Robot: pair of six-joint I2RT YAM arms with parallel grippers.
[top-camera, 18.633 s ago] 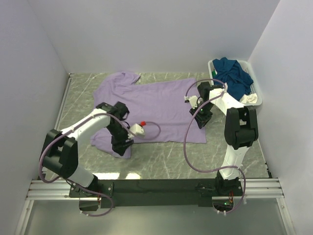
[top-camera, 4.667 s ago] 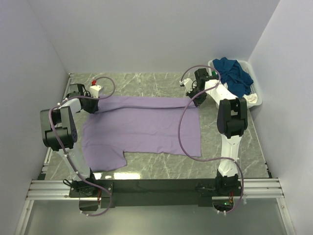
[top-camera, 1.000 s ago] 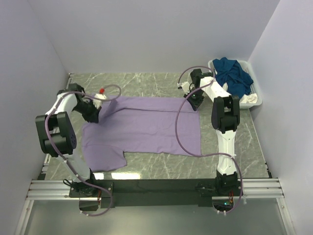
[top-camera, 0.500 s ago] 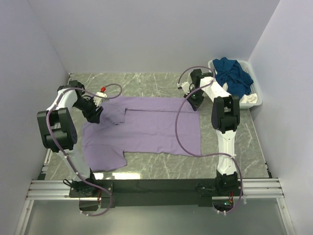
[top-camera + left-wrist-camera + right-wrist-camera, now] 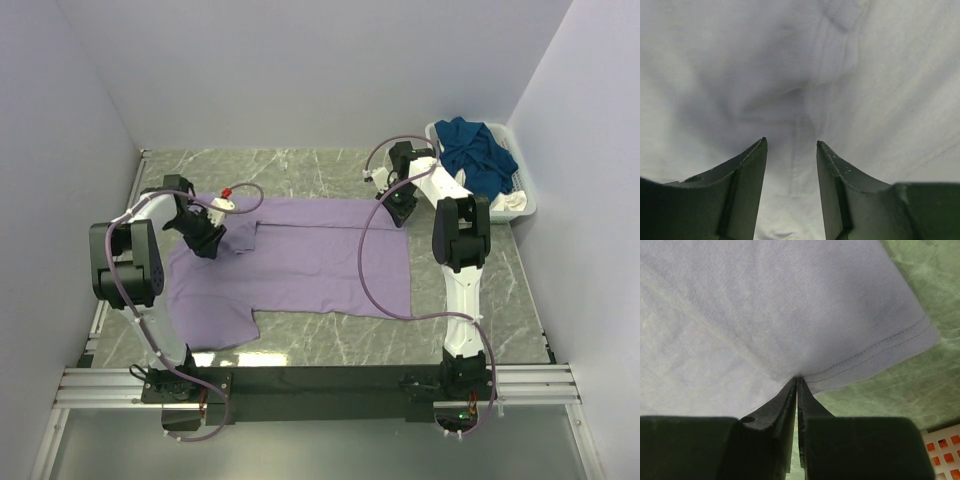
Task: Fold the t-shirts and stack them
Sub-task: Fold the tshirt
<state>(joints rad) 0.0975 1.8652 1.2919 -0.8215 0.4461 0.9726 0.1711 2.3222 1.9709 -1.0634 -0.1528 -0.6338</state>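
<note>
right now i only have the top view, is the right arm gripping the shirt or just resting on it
observer: gripping. The right wrist view shows the right fingers shut on the hemmed corner of the shirt.
operator: and the left, holding anything
observer: no. In the left wrist view the left fingers stand open above the shirt, with nothing between them.
operator: is the cloth flat under them
observer: not quite. It shows soft wrinkles just ahead of them.
</note>
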